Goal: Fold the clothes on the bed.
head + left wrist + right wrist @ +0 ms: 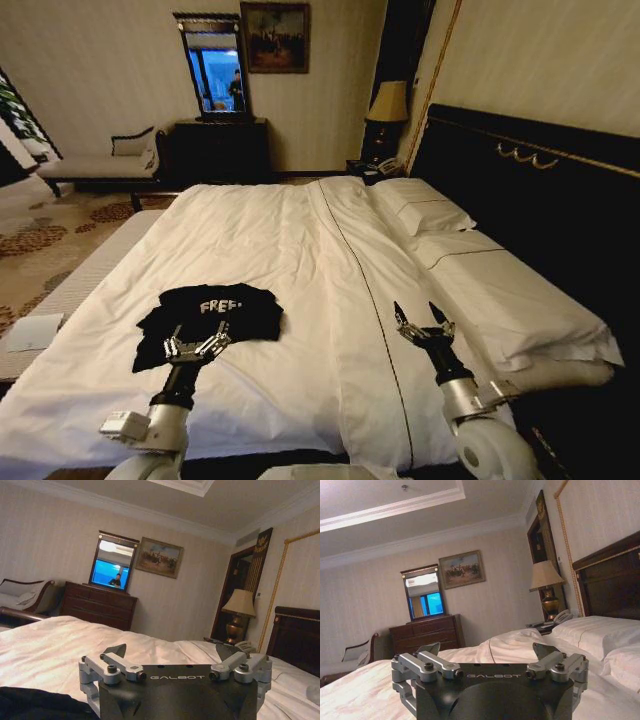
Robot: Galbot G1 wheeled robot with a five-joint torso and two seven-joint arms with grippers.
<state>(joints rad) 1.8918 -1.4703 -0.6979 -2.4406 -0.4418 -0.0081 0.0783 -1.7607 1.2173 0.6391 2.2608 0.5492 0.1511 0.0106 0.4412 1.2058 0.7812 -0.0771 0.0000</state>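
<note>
A black T-shirt (215, 310) with white "FREE!" lettering lies rumpled on the near left part of the bed's white duvet (290, 250). My left gripper (198, 338) hangs open just over the shirt's near edge, its fingers spread wide. In the left wrist view that gripper (172, 652) points across the bed, and a strip of the black shirt (35, 702) shows beside it. Off to the right, my right gripper (420, 317) is open above bare duvet, well apart from the shirt. The right wrist view has the same gripper (487, 650) aimed across the bed toward the far wall.
Two white pillows (425, 215) lie against the dark headboard (540, 190). A lamp (388, 105) stands on the nightstand beyond them. A dark dresser (220, 150) with a mirror and a pale chaise (100, 165) line the far wall. Patterned carpet (50, 240) runs along the bed's left side.
</note>
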